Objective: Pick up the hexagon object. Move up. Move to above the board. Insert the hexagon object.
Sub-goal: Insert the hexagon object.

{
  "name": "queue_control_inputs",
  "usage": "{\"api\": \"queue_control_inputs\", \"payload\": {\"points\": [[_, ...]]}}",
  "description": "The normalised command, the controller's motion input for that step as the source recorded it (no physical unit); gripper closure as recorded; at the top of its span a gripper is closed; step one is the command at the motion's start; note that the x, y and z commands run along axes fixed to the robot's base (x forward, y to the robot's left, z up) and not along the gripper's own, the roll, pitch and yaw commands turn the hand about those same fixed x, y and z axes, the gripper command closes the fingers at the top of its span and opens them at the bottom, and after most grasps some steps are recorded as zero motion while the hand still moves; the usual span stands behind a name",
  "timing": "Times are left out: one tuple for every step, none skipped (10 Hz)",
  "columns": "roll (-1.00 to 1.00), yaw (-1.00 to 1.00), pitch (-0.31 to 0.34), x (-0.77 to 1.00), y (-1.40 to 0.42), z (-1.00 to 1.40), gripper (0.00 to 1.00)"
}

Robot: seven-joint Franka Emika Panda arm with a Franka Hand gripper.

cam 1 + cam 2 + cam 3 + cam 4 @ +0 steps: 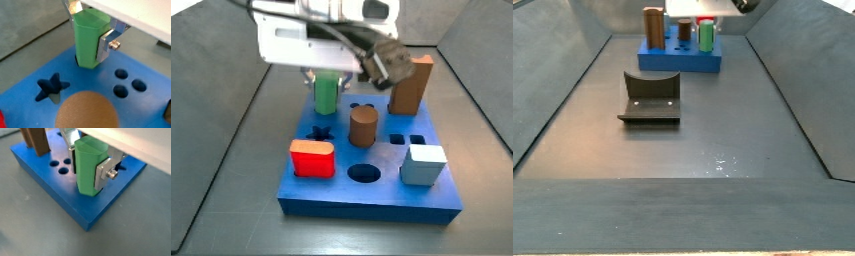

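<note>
Rounded and brown, the top of the cylinder (85, 111) fills the foreground of a wrist view, standing in the board (143, 107) just in front of where we are working. Behind it we hold the hexagon object (89, 40) upright, its lower end meeting the blue top face at what looks like the hexagon hole, beside the star-shaped hole (52, 87) and across from three small round holes (129, 83). Our gripper (85, 162) sits directly above the board, and its jaws are clenched on the green peg; one silver finger (103, 174) presses flat against a side face, which we judge keeps the peg from twisting so its corners can line up with the hole. We cannot tell how deep the peg has gone, since the rim hides its tip. In a side view the hexagon object (326, 95) stands vertical near the board's far left corner, under the gripper (327, 70), with the brown cylinder (364, 126), the tall brown block (412, 84), a red piece (311, 158) and a pale grey cube (422, 164) already seated around it. From the other side, the board (681, 61) rests at the far end of the tabletop (714, 150), well apart from the fixture (651, 98). We judge the insertion to be under way, calling for a straight descent before letting go.
</note>
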Motion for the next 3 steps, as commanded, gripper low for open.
{"api": "queue_control_inputs", "payload": {"points": [[0.0,-0.04,-0.033,0.0,0.0,-0.44,1.0],[-0.03,0.0,0.0,0.0,0.02,0.0,1.0],[0.0,0.0,0.0,0.0,0.0,0.0,1.0]]}}
